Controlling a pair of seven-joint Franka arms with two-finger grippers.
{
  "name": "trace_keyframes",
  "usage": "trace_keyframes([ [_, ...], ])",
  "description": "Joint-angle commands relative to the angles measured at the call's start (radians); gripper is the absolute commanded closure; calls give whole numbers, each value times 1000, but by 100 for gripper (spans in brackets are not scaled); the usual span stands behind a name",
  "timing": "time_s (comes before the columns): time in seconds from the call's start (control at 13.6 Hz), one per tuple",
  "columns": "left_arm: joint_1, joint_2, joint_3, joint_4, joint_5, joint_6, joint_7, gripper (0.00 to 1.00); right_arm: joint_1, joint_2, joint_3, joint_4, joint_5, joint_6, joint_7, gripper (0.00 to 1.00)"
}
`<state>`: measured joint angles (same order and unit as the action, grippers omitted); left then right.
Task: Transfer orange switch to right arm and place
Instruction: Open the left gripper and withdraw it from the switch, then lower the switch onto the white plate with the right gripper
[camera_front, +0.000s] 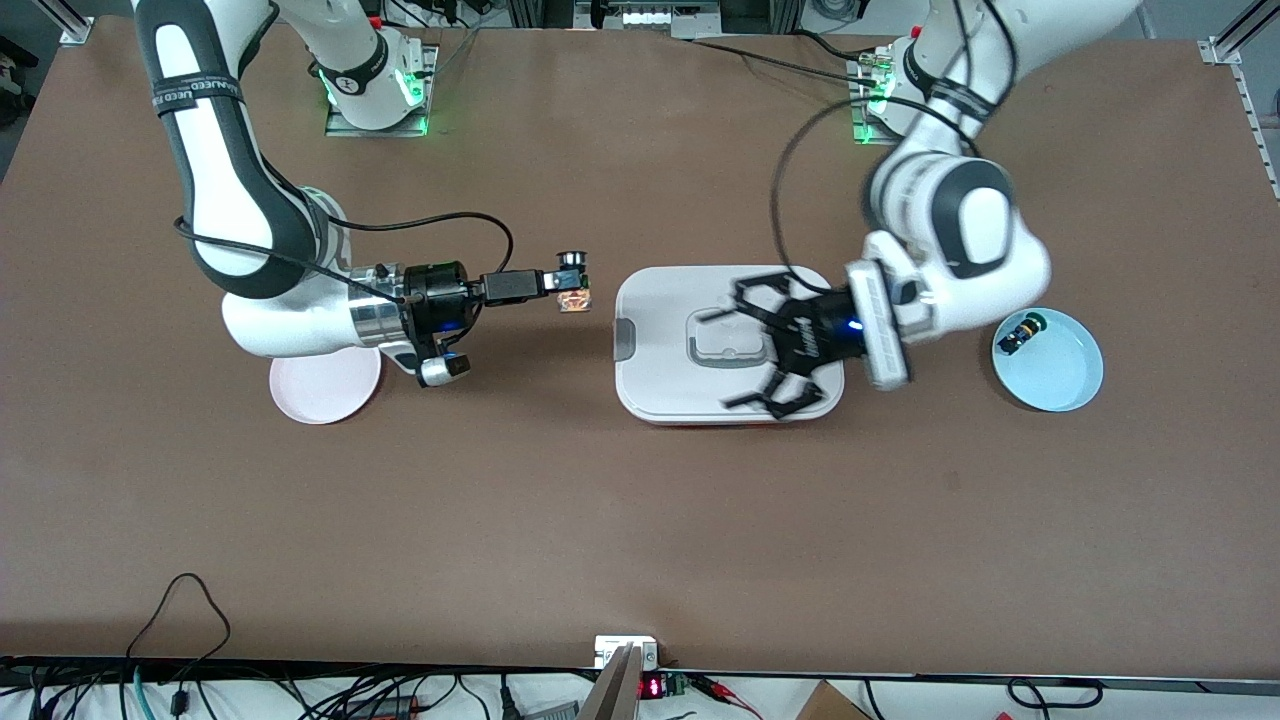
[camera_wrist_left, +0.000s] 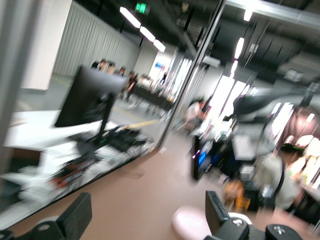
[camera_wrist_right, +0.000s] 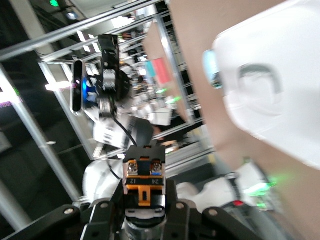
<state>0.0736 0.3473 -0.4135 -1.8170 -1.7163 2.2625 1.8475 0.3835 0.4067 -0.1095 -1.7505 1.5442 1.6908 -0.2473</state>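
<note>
right wrist view: right gripper clamps orange switch, seemingly upright; left gripper apart.

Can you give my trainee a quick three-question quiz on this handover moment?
1. True or false: the right pincer holds the orange switch.
2. What is the left pincer over? A) the pink plate B) the white box C) the blue plate
3. What lies in the blue plate?

Key
1. True: it is shut on the switch, in the air between the pink plate and the white box.
2. B: it hangs open over the box lid.
3. A small black switch with a green cap.
</note>
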Motion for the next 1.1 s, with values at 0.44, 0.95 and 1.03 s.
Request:
trace_keyframes([
  [0.44,161,-166,280,-74,772,-63,-302,0,-170,-49,5,2,-523,3,-344,76],
  [0.95,45,-266,387,22,1513,-268,-1004,0,-213,-71,8,-9,-1286,73,-768,76],
  [1.03,17,-266,386,83,1594,-369,-1191,0,-215,-68,8,-15,-1350,105,-830,76],
])
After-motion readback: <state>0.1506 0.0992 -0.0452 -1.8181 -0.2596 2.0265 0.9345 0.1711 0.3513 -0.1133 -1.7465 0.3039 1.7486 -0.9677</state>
